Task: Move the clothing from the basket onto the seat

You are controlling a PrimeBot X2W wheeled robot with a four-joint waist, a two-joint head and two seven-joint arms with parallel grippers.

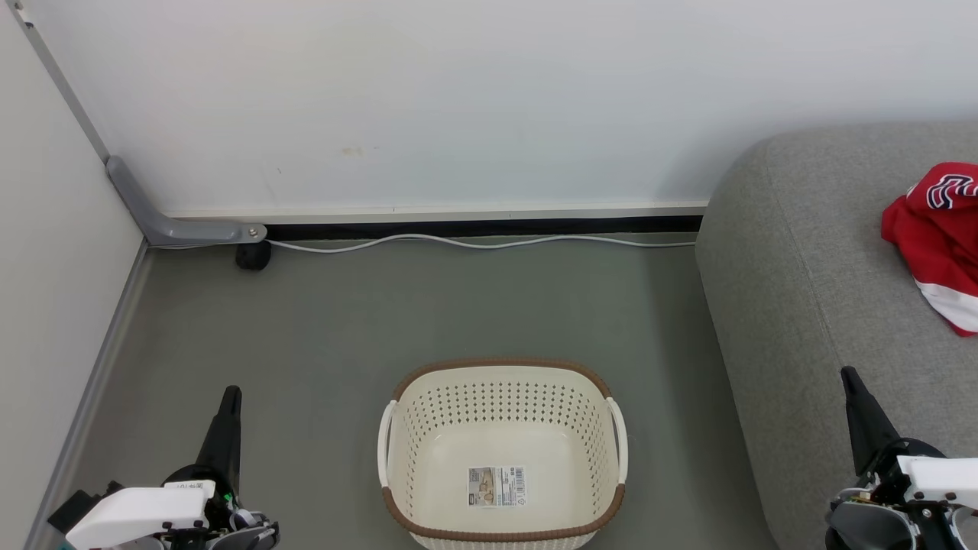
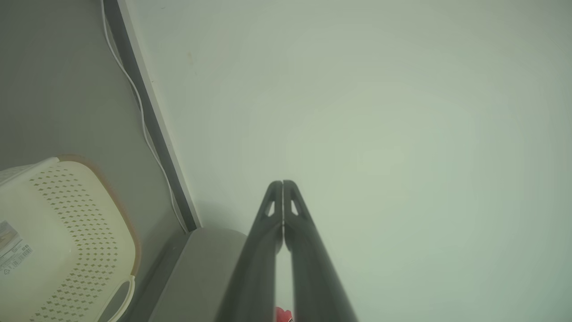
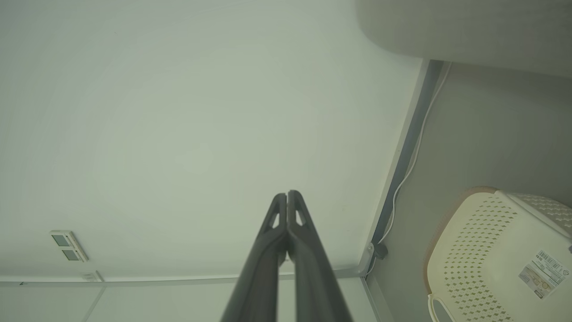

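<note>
Limp, light, bright red fabric clothing [image 1: 934, 237] is judged best pinched at a fold; left claw [image 1: 230, 393] and right claw [image 1: 847, 376] are closed, empty.

Looks like a mocked-up living-room corner in a lab or test space, not a real home: plain white partition walls [image 1: 428, 99], a grey metal brace [image 1: 176, 228] with a black caster [image 1: 253, 256] at the left of the head view, and a loose white cable [image 1: 474, 243] along the wall's foot over plain grey floor [image 1: 328, 321]. The homey bits are a grey fabric sofa [image 1: 802, 290] on the right and a cream laundry basket [image 1: 500, 363] at lower middle.
</note>
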